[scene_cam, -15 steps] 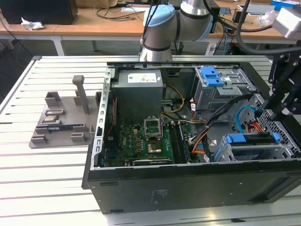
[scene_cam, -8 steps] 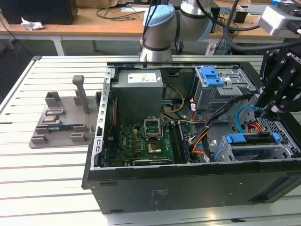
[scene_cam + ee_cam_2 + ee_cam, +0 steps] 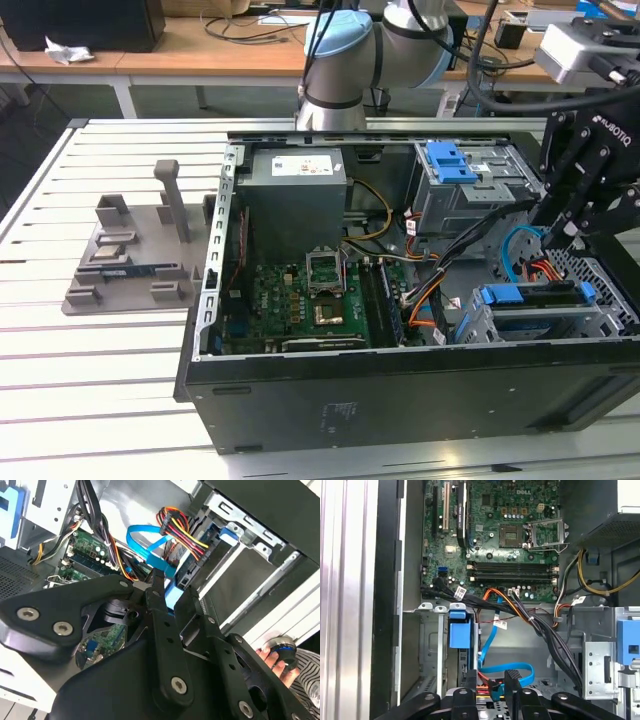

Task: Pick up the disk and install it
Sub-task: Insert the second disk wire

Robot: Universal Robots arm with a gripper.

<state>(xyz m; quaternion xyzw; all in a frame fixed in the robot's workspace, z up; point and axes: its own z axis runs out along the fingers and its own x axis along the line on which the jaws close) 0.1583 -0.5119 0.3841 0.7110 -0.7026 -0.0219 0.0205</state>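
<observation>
The gripper [image 3: 560, 240] is down inside the open computer case [image 3: 400, 400] at the exterior view's right, hovering over the grey drive cage [image 3: 480, 325] by the near wall. Its fingers [image 3: 512, 685] stand parted and hold nothing. In the first wrist view a blue flat cable [image 3: 507, 670] and a red-and-yellow bundle show through the gap between them, and whether a finger touches them cannot be told.

The disk [image 3: 535, 300] sits in that cage, blue rails at both ends, just below and beside the gripper. In the first wrist view its blue bracket [image 3: 460, 630] pokes up from the slot.

The danger here looks like the wiring. Cables loop right where the fingers would close, so a grasp could catch a cable along with the disk, or drag a plug sideways. A lift with leads attached would likely strain the connectors. A crooked pull could jam the rails against the cage walls.

The disk's exposed edge runs from the exterior view's left to right, parallel to the case's near wall, and it faces upward toward the gripper. How deep it reaches into the cage is hidden, so its true long axis cannot be told
</observation>
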